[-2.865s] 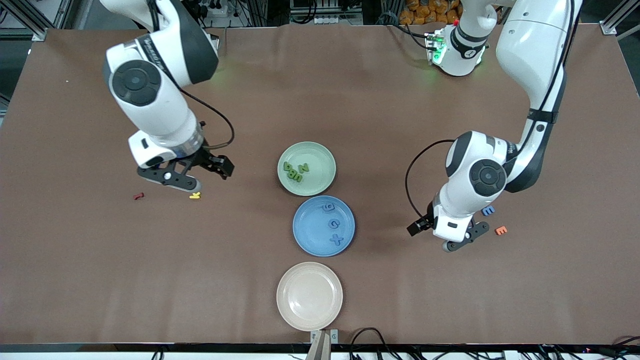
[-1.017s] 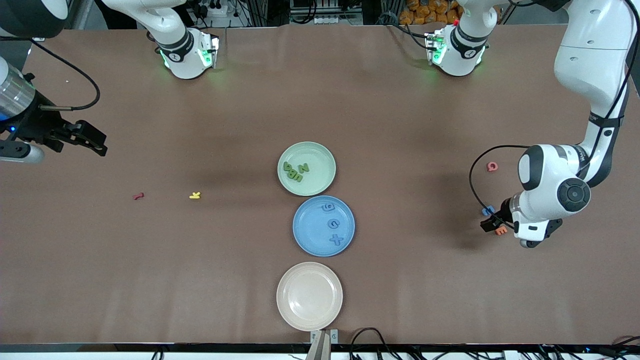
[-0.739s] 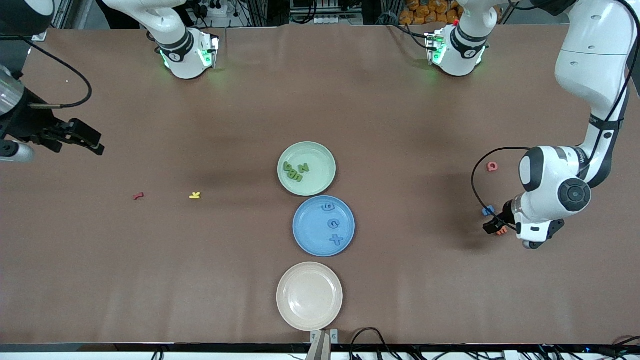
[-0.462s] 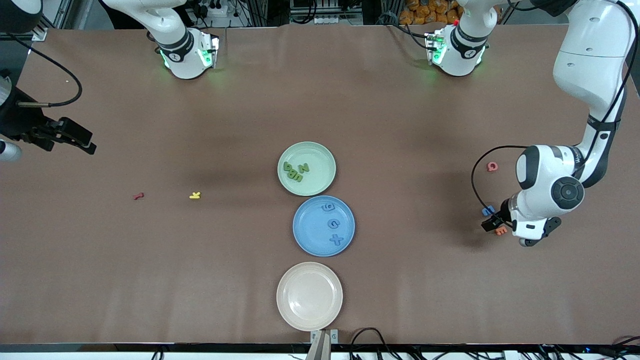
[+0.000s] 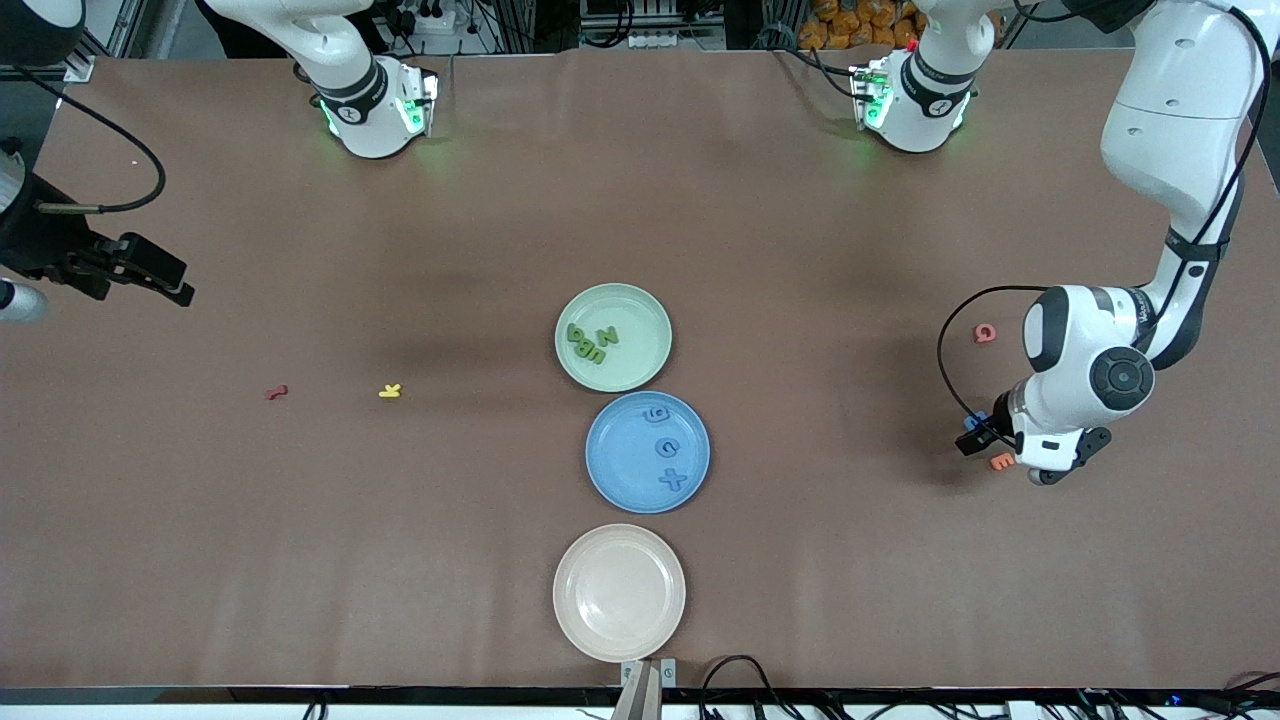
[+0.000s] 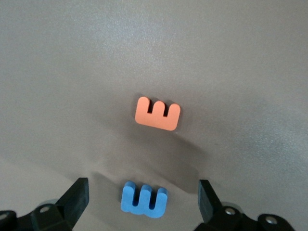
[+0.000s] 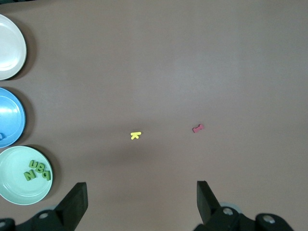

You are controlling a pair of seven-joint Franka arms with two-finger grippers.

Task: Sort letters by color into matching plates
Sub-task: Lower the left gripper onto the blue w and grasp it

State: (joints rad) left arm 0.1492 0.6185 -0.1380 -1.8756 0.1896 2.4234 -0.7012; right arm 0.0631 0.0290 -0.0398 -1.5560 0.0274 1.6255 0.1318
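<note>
The pale green plate (image 5: 640, 318) holds several dark green letters (image 5: 590, 342). Beside it, nearer the front camera, the blue plate (image 5: 620, 470) holds three blue letters (image 5: 667, 447). One more blue letter (image 6: 144, 199) lies on the table toward the left arm's end, half hidden in the front view (image 5: 973, 420). My left gripper (image 6: 143, 191) hangs open over it, and the letter shows between the fingers untouched. My right gripper (image 5: 12, 300) is open and empty, high over the table's edge at the right arm's end.
An orange letter (image 6: 157, 113) lies close beside the loose blue one, and a red letter (image 5: 985, 333) lies farther from the camera. A yellow letter (image 5: 390, 391) and a dark red one (image 5: 277, 393) lie toward the right arm's end. The beige plate (image 5: 619, 578) is nearest the camera.
The right arm left the yellow letter and swung out to the table's edge. The left gripper moved toward its end of the table and settled over the blue and orange letters.
</note>
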